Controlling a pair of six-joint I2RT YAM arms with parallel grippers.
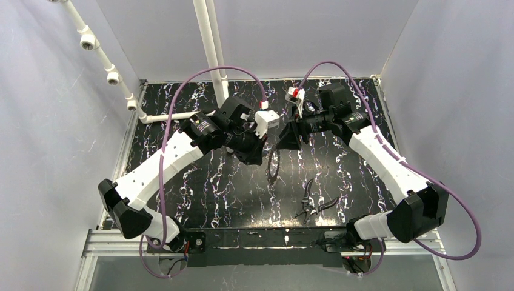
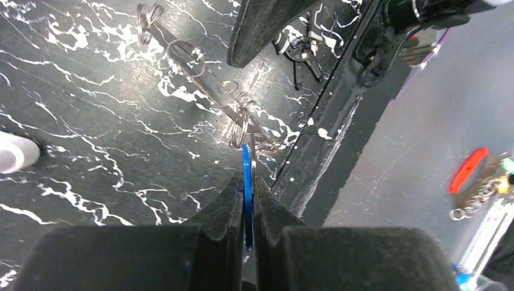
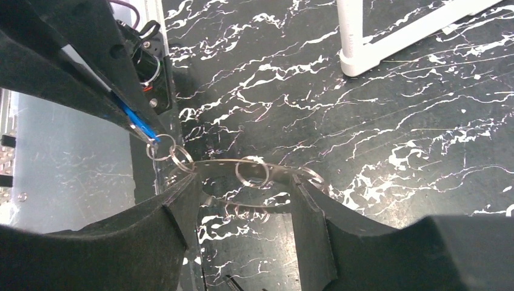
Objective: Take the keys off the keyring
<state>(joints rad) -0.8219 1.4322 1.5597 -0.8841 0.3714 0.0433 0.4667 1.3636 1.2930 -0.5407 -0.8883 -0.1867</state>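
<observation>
The left gripper (image 2: 247, 182) is pinched fully closed on the one blue key (image 2: 245, 159), whose tip sticks out past the fingertips into a short chain of two small wire rings (image 3: 182, 159) hooked to the single large keyring (image 3: 221, 165). That keyring sits between the two grippers, and the right gripper (image 3: 245, 182) has its jaws set wide with the ring spanning the gap, just beyond the fingertips; two more small rings ride the band there. One pair of pliers (image 1: 313, 203) lies on the table (image 1: 230, 194), below the right gripper, toward its base.
</observation>
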